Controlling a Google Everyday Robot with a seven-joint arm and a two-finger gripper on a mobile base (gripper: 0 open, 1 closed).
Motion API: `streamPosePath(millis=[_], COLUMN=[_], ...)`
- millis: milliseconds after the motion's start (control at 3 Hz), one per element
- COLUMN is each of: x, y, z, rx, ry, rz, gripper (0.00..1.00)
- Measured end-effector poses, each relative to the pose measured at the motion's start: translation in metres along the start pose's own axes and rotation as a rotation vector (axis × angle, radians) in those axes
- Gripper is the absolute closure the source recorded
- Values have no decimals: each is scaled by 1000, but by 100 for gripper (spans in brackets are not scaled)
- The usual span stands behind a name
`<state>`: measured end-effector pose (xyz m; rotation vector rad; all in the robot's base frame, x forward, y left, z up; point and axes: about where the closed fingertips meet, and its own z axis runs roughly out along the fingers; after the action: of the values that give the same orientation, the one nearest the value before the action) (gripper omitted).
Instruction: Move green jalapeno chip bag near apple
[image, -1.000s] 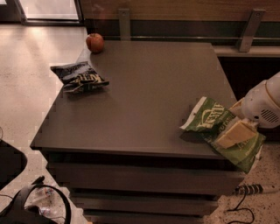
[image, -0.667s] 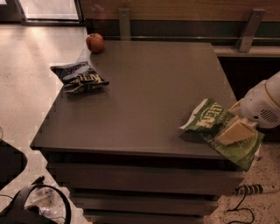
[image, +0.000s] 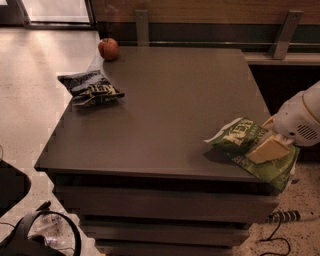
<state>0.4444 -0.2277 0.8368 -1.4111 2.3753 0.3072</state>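
While the apple (image: 108, 48) sits at the far left corner of the table (image: 175, 100), the green jalapeno chip bag (image: 236, 139) overhangs the near right edge. The gripper (image: 266, 150) is clamped across the bag's right half.

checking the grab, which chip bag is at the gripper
The green bag at the front right, with the gripper on it; the black bag lies far left.

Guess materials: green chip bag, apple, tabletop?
Green chip bag: thin plastic film, probably; crinkled, with slight sheen. Apple: real or fake unclear; smooth red skin, faint shine. Table: dark matte laminate or painted wood, likely; flat, soft reflections. Gripper sits on the bag at the table's near right corner.
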Motion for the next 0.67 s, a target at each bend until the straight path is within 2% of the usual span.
streamPosePath(millis=[333, 667], x=[0, -15], y=[0, -7], z=[0, -11], rx=[0, 16], ry=[0, 8], rz=[0, -31], gripper=[100, 100])
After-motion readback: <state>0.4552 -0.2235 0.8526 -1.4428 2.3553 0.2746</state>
